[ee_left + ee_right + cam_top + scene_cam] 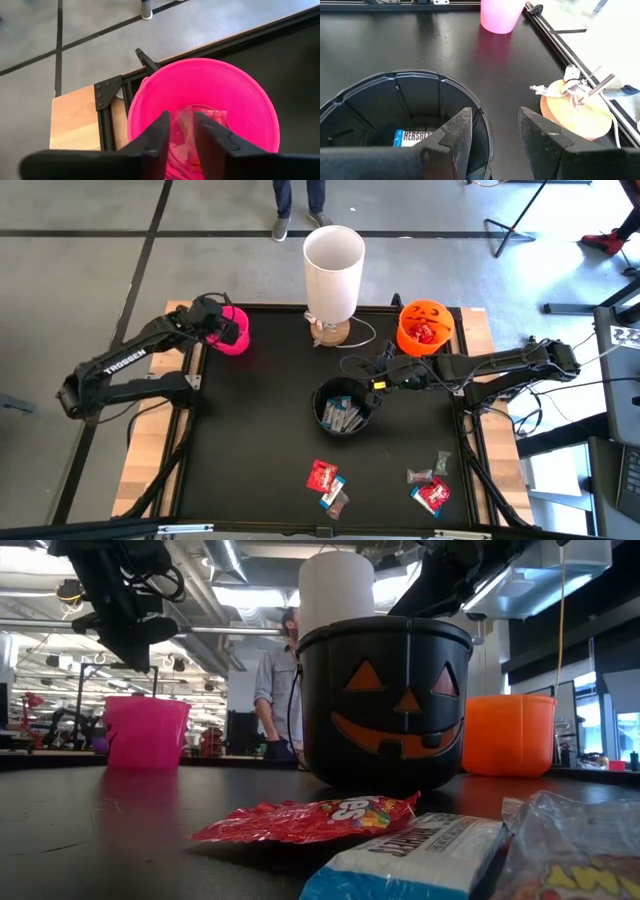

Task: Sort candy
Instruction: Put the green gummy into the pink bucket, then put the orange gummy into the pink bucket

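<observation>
Two clusters of candy [328, 483] lie loose near the table's front edge, closer to the right gripper [374, 383], whose fingers stand parted and empty over the black bucket [341, 405]. A "HERSHEY'S" bar lies inside. The left gripper [180, 131], slightly parted, hangs over the pink cup [234, 332]; the arm reads "TROSSEN".

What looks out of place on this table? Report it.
Nothing spilled or damaged. Loose candy still lies unsorted along the table's near edge. The one odd thing is the tall white cylinder on its wooden base with a trailing cable at the far edge; it looks like no sorting container.
</observation>
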### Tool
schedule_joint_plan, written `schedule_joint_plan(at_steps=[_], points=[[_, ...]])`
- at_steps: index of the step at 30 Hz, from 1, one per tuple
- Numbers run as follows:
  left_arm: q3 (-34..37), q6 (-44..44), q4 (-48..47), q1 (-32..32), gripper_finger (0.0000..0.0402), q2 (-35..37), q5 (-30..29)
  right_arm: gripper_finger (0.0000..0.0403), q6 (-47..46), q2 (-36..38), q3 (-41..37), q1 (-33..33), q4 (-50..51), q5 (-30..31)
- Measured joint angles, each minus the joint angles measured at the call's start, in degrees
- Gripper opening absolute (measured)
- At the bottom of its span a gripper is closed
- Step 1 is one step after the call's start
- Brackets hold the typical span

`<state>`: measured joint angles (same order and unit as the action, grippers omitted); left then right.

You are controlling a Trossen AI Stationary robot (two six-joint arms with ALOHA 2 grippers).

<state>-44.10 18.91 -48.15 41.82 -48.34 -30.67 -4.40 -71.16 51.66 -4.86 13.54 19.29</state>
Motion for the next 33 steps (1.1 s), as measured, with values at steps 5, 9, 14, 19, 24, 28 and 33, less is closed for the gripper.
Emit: schedule_joint_plan(at_steps=[5, 9, 14, 19, 24, 28, 33], points=[[0.0, -0.7, 1.2, 1.0, 0.0129, 0.0, 0.6, 0.0161, 0.1, 0.0, 0.0, 0.0, 0.0, 0.0], [0.0, -3.5, 5.8, 0.9, 0.0144, 0.2, 7.8, 0.0161, 0.4, 0.3, 0.0, 0.0, 0.0, 0.0], [0.0, -4.2, 18.3, -1.3, 0.0143, 2.2, 27.0, 0.0161, 1.1, 2.2, 0.0, 0.0, -0.1, -0.5], [0.0, -1.2, 29.7, -8.0, 0.0142, 3.9, 34.5, 0.0161, 1.3, 6.0, 0.0, 0.0, 0.0, -2.7], [0.0, -1.0, 35.7, -18.0, 0.0142, 3.4, 34.4, 0.0161, 0.3, 10.0, 0.0, -1.5, 0.0, -3.4], [0.0, -1.2, 39.3, -26.8, 0.0142, 2.2, 31.5, 0.0161, 1.0, 12.5, 0.0, -5.4, 0.0, -0.8], [0.0, -1.5, 45.0, -36.6, 0.0142, 0.6, 26.4, 0.0161, 2.1, 14.6, 0.0, -12.0, 0.8, 1.2]])
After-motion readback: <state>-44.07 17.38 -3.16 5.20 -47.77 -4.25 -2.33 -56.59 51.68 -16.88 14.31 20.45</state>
